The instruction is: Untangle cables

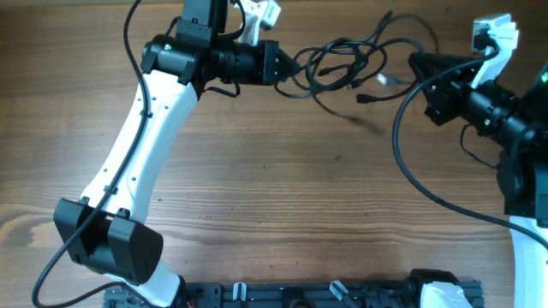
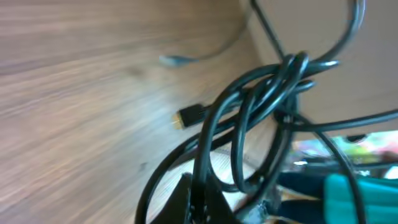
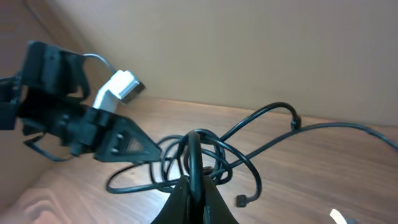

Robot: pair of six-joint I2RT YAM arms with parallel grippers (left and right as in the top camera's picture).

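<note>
Left pincer (image 1: pixel 289 64) slants downward above the far side of the bench (image 1: pixel 274 188) and points toward the robot's right. Its fingers are pressed fully together on the left fringe of the cables (image 1: pixel 342 62). In its own wrist view, several thin black strands run down into the dark fingertips at the bottom of the picture. A twisted knot of loops sits just ahead of them.

The right pincer (image 1: pixel 413 58) points the opposite way and faces the first one, so the tangle lies between the 2. Its fingers are closed into a narrow wedge. In the right wrist view, 1 loop stands upright directly at the tips. I cannot tell whether a strand is actually pinched there. From overhead, the tip sits at the right fringe of the tangle.

The cables form a loose tangle of overlapping loops above the far middle of the bench. 1 strand arcs off toward the far right, past the right pincer. A dark plug (image 1: pixel 364 98) hangs in the air on the near side of the tangle. A pale plug (image 1: pixel 385 79) lies a little farther right, nearer the right pincer. The left wrist view also shows a gold-tipped plug (image 2: pixel 185 117) hanging in the air beside the loops.
</note>
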